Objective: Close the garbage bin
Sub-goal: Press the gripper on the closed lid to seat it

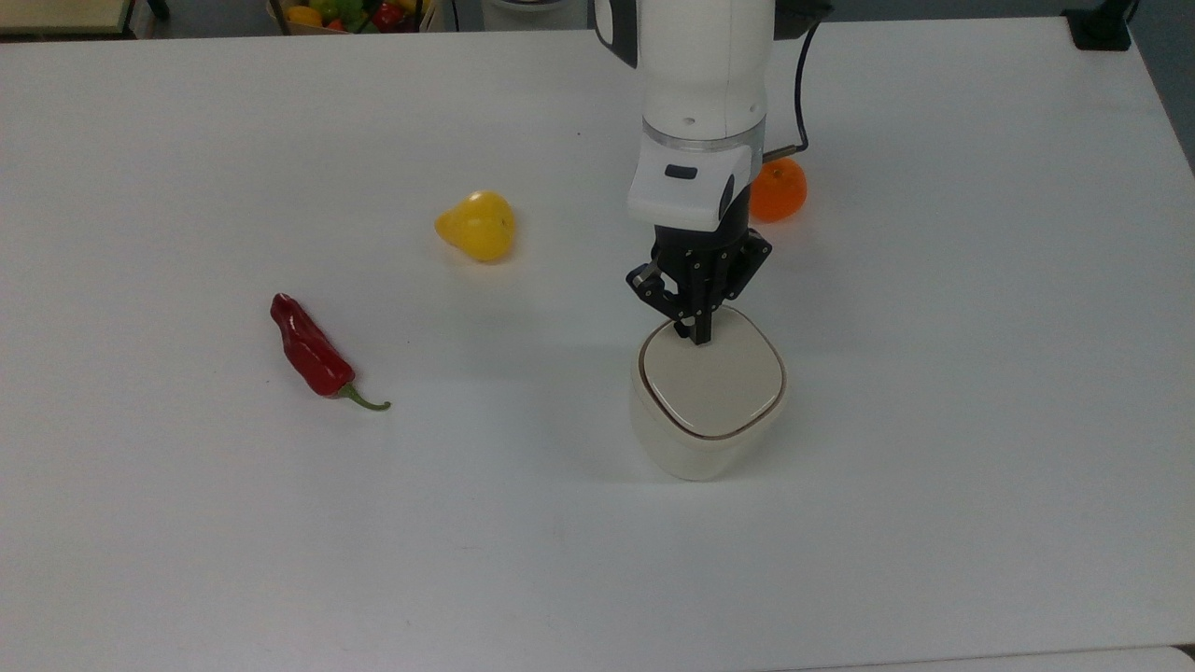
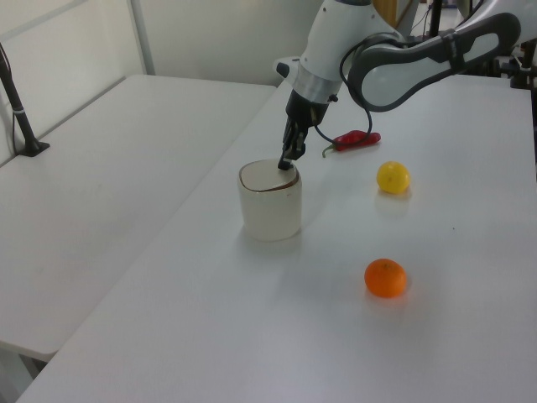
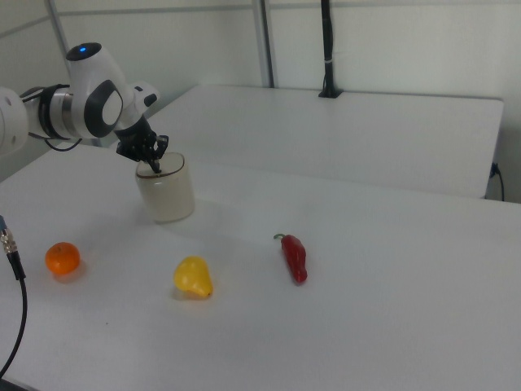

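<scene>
One Franka gripper [image 1: 698,334], fingers pressed together, rests its tip on the rear edge of the garbage bin [image 1: 707,439] standing mid-table, whose beige lid [image 1: 711,383] is almost closed but still has to be pressed down.

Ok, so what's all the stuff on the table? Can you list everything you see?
Garbage bin: one, cream-white, near the table's middle, its beige lid almost closed on top.
Chili pepper: one, red with a green stem, toward the top view's left.
Yellow pear-shaped fruit: one, yellow, between the pepper and the arm in the top view.
Orange: one, orange, partly behind the arm in the top view.
Table: one, white, under everything.
Crate of fruit and vegetables: one, mixed colours, beyond the table's far edge.
Robot arm: one, white.
Gripper: one, black, fingers together, tip on the lid's edge.
</scene>
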Tool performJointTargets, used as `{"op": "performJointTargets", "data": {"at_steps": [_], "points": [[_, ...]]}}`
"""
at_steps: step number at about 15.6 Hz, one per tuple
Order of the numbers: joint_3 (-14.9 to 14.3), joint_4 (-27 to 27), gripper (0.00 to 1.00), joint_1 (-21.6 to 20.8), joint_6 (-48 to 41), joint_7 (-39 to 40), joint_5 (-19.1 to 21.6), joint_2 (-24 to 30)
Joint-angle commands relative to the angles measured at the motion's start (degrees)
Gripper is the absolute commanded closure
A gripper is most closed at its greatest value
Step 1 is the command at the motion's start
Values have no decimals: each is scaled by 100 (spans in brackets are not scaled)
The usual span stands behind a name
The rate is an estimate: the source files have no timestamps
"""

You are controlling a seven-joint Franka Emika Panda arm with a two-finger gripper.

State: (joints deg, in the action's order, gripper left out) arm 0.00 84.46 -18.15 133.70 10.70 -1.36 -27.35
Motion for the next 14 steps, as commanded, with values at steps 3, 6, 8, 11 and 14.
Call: {"op": "performJointTargets", "data": {"at_steps": [3,6,8,11,14], "points": [[-26,44,100,-14,-46,91,4,-130],[-35,123,100,-22,-28,117,4,-165],[-26,115,100,-22,-36,117,4,-165],[-27,80,100,-22,-107,73,48,-69],[-26,79,100,-22,-194,55,92,185]]}}
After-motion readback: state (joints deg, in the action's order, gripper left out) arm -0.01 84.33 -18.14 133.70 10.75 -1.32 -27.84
